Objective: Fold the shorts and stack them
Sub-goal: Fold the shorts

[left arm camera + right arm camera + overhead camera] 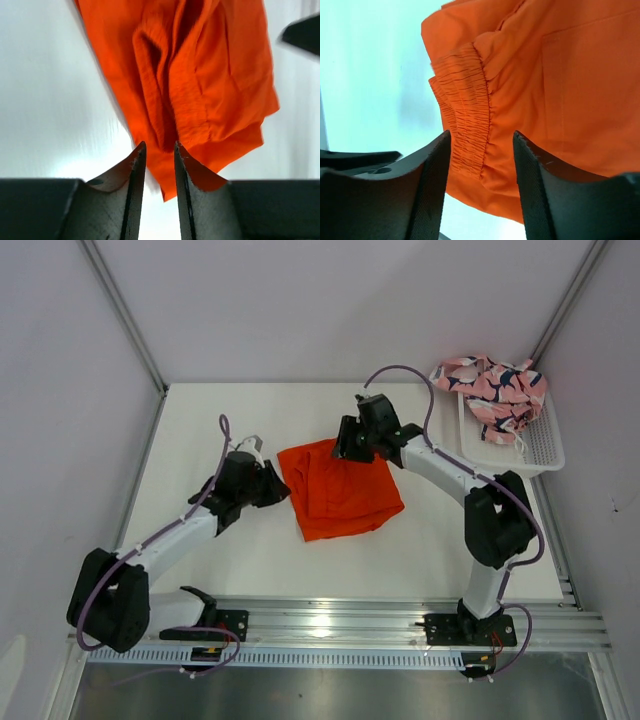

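Shorts: orange pair (340, 490) folded at desk (230, 430) centre, pink pair (490, 390) on basket (545, 455) at 2 o'clock. Left jaws slightly parted at orange pair's 9 o'clock edge; right jaws wide apart at its 12.

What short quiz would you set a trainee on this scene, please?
1. Multiple choice: where do the pink printed shorts lie? A) at the table's near edge; B) on the white basket; C) hanging from an arm.
2. True or false: the right end effector stands open.
3. Fill in: the folded shorts between the two arms are plain ___.
Key: 1 B; 2 true; 3 orange.
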